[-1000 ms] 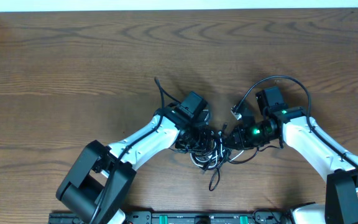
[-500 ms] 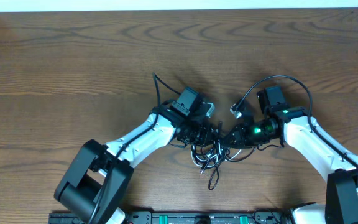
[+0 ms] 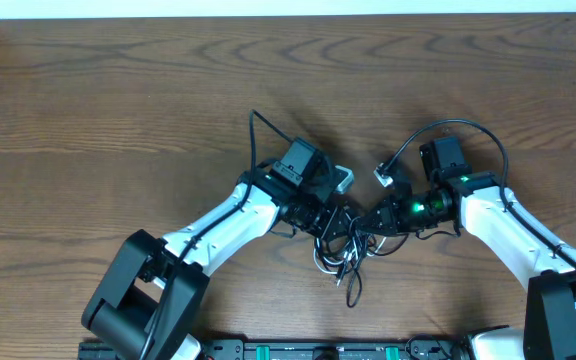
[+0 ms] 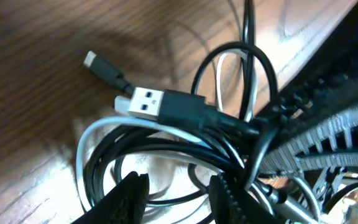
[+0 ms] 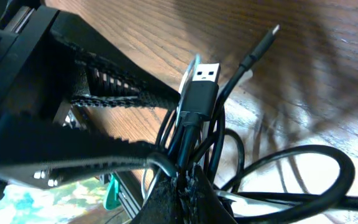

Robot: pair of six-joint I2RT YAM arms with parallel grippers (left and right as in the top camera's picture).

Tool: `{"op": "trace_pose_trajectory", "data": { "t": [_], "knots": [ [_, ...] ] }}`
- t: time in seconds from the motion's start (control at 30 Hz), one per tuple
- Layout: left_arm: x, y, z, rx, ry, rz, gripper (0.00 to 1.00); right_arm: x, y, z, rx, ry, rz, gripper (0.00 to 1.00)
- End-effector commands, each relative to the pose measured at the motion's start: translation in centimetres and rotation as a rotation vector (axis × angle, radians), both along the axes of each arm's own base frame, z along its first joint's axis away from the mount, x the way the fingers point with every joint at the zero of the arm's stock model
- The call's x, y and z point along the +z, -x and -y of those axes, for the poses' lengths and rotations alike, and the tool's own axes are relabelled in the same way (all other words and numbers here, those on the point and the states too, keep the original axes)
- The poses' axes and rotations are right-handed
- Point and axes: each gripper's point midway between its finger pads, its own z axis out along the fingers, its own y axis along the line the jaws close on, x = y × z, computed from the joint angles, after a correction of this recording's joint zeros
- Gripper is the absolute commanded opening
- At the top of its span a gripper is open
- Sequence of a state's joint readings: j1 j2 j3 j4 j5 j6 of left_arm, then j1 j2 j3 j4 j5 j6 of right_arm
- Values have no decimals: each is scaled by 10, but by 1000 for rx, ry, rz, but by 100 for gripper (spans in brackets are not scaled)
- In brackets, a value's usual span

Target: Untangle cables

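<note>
the cables (image 3: 342,250) sit in a tangled bunch between the two hands and spill from there toward the robot's base, one black tail trailing furthest out on the tabletop (image 3: 118,100). the left hand (image 4: 176,193) has its fingers apart, with thin black strands crossing the gap between them and glare off the wood showing through, so it looks open rather than clamped. just ahead of its fingertips a black usb plug (image 4: 145,102) with a bare metal end lies across the loops, and a small plug (image 4: 95,62) on a thin black cord points away beyond it. the white cable (image 4: 98,134) curves round beside the left finger, over the black loops. the right hand (image 5: 182,193) has its fingers pressed together on several black strands, which fan up out of the grip. from its side the usb plug stands just above the fingertips. the two hands nearly meet over the bunch, each with the other's ribbed finger close in front of it.
</note>
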State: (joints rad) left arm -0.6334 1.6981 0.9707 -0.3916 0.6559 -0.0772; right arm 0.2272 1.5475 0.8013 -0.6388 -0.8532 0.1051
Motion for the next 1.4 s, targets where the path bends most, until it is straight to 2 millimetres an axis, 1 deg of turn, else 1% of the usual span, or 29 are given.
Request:
{"op": "trace_pose_trajectory", "data": {
  "t": [0.0, 0.1, 0.17, 0.23, 0.4, 0.47, 0.53, 0.6, 0.63, 0.67, 0.7, 0.83, 0.93, 1.0, 1.03, 1.17, 1.37],
  "knots": [
    [21, 26, 22, -143, 111, 17, 39, 13, 2, -13, 36, -101, 11, 1],
    [27, 31, 25, -176, 156, 6, 38, 14, 2, -13, 37, -102, 14, 1],
    [42, 44, 31, -269, 269, -8, 38, 14, 2, -13, 36, -102, 13, 1],
    [52, 52, 35, -324, 346, -16, 38, 14, 2, -13, 37, -103, 14, 1],
    [54, 51, 35, -329, 356, -13, 37, 13, 2, -13, 56, -104, 39, 1],
    [54, 48, 33, -317, 355, -11, 37, 13, 2, -13, 67, -104, 51, 1],
    [52, 41, 29, -294, 343, -3, 37, 14, 1, -13, 66, -106, 55, 5],
    [48, 31, 24, -247, 313, -5, 25, 15, -3, -12, 61, -110, 72, 8],
    [44, 23, 19, -200, 280, -9, 10, 17, -6, -12, 56, -119, 81, 7],
    [40, 18, 15, -163, 255, -16, 8, 18, -6, -12, 55, -128, 83, 3],
    [37, 12, 11, -124, 226, -21, 8, 21, -7, -12, 53, -145, 81, 1],
    [24, -11, -7, 30, 122, -35, 8, 36, -4, -16, 90, -248, 114, 1],
    [21, -23, -16, 98, 102, -40, 8, 36, -4, -16, 123, -253, 163, 1],
    [21, -25, -18, 105, 103, -39, 8, 36, -4, -16, 144, -252, 195, 1],
    [21, -25, -18, 106, 103, -40, 8, 33, -5, -15, 149, -237, 208, 2],
    [21, -24, -18, 106, 99, -47, 8, 22, -8, -9, 139, -162, 212, 1],
    [22, -22, -18, 101, 106, -55, 8, 22, -8, -9, 139, -162, 211, 1]
  ]
}}
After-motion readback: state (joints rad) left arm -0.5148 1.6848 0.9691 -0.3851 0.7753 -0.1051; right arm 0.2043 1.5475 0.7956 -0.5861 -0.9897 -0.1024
